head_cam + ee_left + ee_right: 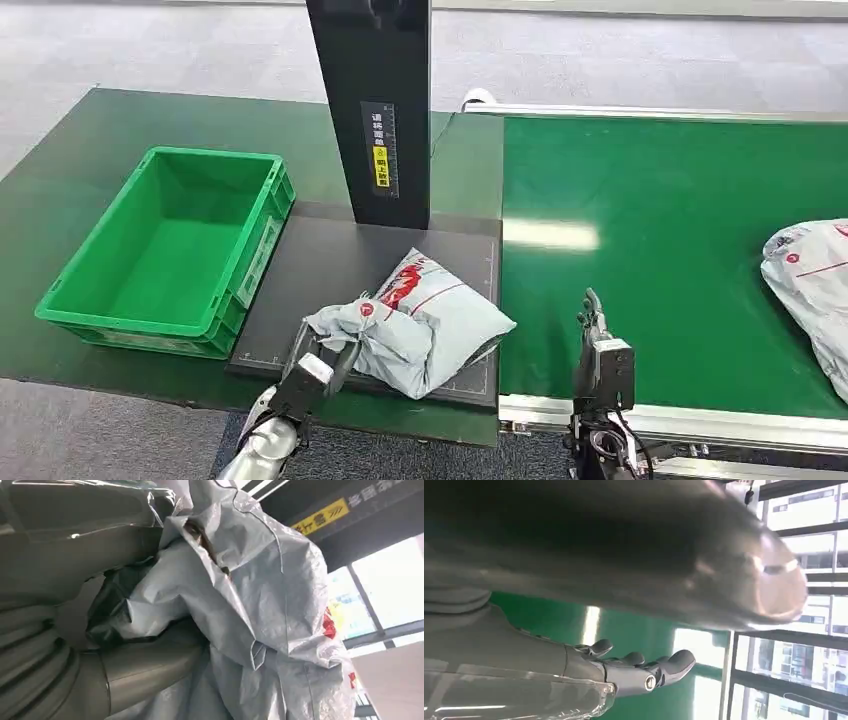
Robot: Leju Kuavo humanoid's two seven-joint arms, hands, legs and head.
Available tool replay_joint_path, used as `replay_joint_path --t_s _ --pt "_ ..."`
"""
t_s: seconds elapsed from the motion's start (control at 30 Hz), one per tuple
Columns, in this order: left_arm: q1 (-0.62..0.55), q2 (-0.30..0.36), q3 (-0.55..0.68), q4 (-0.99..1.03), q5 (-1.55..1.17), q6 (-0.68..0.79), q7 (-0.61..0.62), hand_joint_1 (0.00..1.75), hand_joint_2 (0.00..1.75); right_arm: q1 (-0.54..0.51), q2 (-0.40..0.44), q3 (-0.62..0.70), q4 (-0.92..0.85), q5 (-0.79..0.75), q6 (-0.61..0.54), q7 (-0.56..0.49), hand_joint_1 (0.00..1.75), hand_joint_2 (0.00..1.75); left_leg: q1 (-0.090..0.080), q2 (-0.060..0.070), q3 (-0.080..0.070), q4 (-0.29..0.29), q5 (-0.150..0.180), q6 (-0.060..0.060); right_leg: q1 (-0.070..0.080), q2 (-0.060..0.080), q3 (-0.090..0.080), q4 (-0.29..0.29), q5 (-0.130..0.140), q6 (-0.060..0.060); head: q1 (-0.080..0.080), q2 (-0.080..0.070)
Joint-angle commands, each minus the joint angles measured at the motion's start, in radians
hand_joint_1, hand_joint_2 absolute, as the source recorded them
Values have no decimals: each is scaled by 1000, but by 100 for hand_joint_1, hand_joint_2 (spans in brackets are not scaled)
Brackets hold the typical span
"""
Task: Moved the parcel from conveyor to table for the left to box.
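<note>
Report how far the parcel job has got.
Done: the grey parcel is off the conveyor and lies on the black mat on the table. In hand: the left hand grips its near corner; the right hand is open over the belt. Left: the green box holds nothing yet.

Two grey parcels: one parcel [420, 320] on black mat [330, 260], second parcel [812, 290] on green conveyor [660, 230] at right edge. One green crate [170, 250] on dark green table [70, 180]. One black post [375, 110] with one yellow label [380, 165]. Two robot hands: left hand [315, 375], right hand [600, 350].
</note>
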State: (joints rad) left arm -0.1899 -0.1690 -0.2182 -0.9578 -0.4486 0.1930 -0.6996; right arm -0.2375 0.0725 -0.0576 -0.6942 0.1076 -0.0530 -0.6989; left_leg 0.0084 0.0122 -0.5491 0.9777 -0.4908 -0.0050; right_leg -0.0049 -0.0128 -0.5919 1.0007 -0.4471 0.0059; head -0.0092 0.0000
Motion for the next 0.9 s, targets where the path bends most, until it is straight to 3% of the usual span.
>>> replay_joint_path --t_s 0.03,0.13,0.47,0.9 --pt "-132 83 52 -32 -28 72 1 175 175 16 14 6 -43 5 4 1 0 0 1 -1 -1 0 1 0 1 0 -1 0 0 -1 0 0" --pt "-164 112 123 -86 -39 124 3 175 175 22 12 12 -51 10 11 1 0 0 1 0 -1 1 1 -1 1 1 -1 1 1 -1 0 0" --pt "-270 188 344 -232 -57 98 58 175 175 27 4 21 -55 7 13 1 0 0 2 0 -2 1 1 -1 2 1 -2 1 0 -1 0 0" --pt "-632 320 593 69 -68 100 114 175 175 64 20 7 -106 24 11 1 0 0 2 0 -2 1 1 -1 3 1 -2 2 1 -1 0 0"
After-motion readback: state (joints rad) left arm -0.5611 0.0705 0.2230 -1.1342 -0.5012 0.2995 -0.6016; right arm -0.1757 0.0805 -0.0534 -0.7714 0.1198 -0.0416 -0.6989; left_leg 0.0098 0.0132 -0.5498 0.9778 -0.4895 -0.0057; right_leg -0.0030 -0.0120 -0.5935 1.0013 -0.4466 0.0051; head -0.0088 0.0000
